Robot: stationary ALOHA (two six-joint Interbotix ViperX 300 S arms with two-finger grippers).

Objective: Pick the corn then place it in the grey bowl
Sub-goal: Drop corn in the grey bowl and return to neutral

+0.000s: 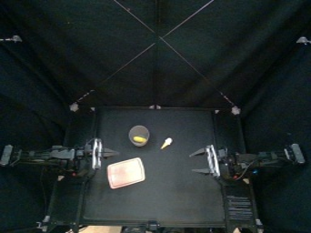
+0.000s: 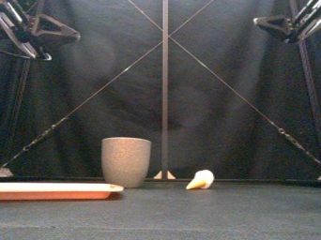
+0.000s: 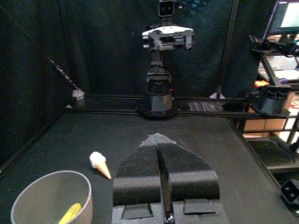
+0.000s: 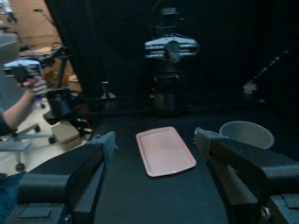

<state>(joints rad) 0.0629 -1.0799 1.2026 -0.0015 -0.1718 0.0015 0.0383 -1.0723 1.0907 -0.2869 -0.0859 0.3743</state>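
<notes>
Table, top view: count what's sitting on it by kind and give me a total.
Grey cup: 1
Pink tray: 1
Toy foods: 2 (yellow toy inside the cup, pale toy outside it)
Total: 4

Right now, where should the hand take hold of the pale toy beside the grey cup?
Grip the pale toy across its thicker half, straight down from above: it lies flat, tapers to one end, and sits clear of the grey cup.
</notes>
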